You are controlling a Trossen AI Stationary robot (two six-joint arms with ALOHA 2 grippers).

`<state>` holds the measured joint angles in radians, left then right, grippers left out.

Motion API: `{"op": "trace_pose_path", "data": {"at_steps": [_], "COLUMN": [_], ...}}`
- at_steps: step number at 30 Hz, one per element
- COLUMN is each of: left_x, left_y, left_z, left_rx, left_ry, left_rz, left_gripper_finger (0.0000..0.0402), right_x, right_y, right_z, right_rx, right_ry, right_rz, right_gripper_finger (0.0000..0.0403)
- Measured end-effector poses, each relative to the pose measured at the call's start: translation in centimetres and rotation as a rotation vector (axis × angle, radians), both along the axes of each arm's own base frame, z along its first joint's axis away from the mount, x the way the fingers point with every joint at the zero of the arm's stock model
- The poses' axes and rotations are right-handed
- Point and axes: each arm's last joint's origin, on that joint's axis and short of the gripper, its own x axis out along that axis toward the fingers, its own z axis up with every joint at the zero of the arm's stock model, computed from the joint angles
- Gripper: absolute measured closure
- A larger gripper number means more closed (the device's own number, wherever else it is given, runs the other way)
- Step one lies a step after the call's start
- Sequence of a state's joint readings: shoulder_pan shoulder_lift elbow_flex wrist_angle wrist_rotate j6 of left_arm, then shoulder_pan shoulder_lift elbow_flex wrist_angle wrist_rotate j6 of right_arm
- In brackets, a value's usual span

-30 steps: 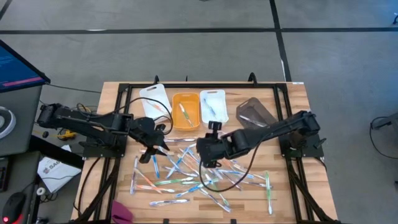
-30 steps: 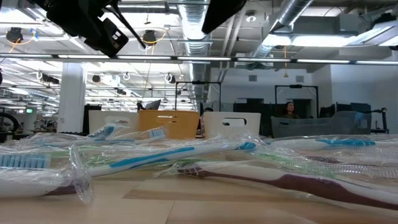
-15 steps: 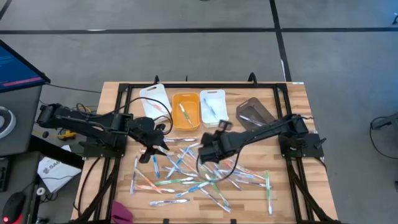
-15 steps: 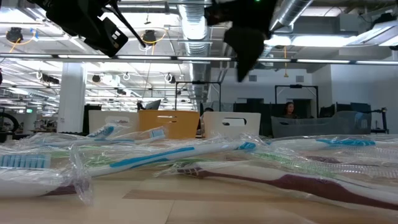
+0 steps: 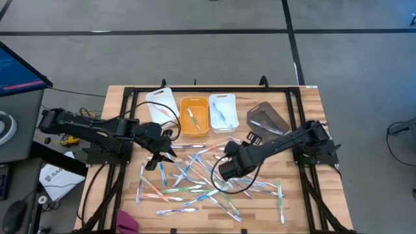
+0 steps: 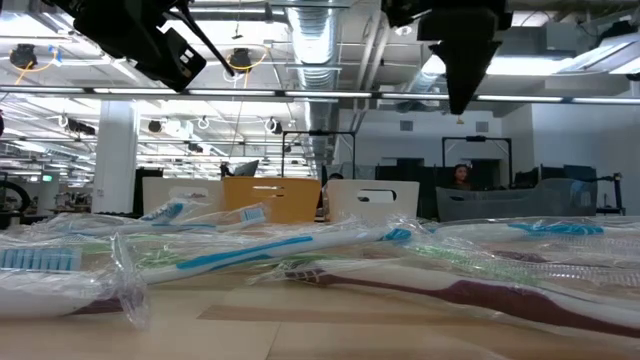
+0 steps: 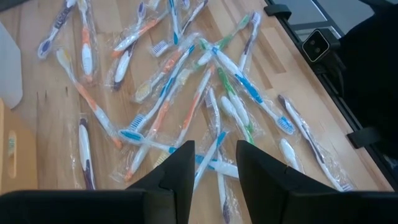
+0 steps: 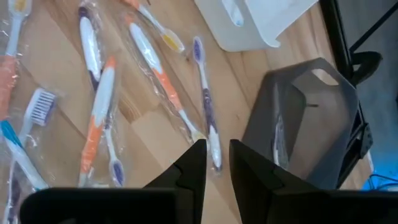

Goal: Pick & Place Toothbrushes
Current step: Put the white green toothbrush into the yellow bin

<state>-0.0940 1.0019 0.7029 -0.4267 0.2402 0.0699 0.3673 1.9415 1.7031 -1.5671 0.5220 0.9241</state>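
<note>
Several wrapped toothbrushes (image 5: 195, 177) lie flat and scattered on the wooden table (image 5: 305, 195), blue, white, orange and green. My left gripper (image 7: 214, 165) hangs open above the pile's left part (image 5: 165, 156), nothing between its fingers. My right gripper (image 8: 217, 163) hovers over the pile's right part (image 5: 225, 171), pointing steeply down, its fingers a narrow gap apart and empty. Below it lie a purple toothbrush (image 8: 207, 115) and an orange one (image 8: 101, 118). In the low view it hangs at the top (image 6: 460, 95), high above the toothbrushes (image 6: 290, 248).
Along the far side stand a white bin (image 5: 161, 104), an orange bin (image 5: 185, 120), a second white bin (image 5: 222, 101) and a grey bin (image 5: 268, 118), some with toothbrushes inside. A black frame (image 5: 195, 89) edges the table. Bare wood shows near the right edge.
My right gripper has swung toward the table's right and near edges and sunk a little. Its wrist has rolled and tipped to point more steeply down. The toothbrushes have not moved.
</note>
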Motion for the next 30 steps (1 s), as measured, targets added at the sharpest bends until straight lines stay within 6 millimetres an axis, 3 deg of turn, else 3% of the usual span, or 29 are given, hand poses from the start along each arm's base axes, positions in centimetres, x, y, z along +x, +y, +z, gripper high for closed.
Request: {"op": "trace_pose_path", "data": {"at_steps": [6, 15, 19, 24, 30], "left_x": [0.0, 0.0, 0.0, 0.0, 0.0], "left_y": [0.0, 0.0, 0.0, 0.0, 0.0], "left_z": [0.0, 0.0, 0.0, 0.0, 0.0], "left_rx": [0.02, 0.042, 0.042, 0.042, 0.042], "left_ry": [-0.009, -0.019, -0.019, -0.022, -0.023], "left_rz": [-0.018, -0.039, -0.039, -0.039, -0.039], "left_gripper_finger": [0.0291, 0.0291, 0.0291, 0.0291, 0.0291], "right_x": [-0.2, -0.5, -1.2, -2.8, -5.9], "right_y": [0.1, 0.7, 2.4, 4.5, 7.4], "right_z": [-0.2, -0.3, -0.4, 0.5, 1.6], "right_rx": [0.001, 0.073, 0.148, 0.285, 0.327], "right_ry": [-0.008, 0.05, 0.103, 0.052, -0.035], "right_rz": [-0.033, 0.008, 0.078, -0.086, -0.225], "right_gripper_finger": [0.0323, 0.0221, 0.0203, 0.02, 0.02]}}
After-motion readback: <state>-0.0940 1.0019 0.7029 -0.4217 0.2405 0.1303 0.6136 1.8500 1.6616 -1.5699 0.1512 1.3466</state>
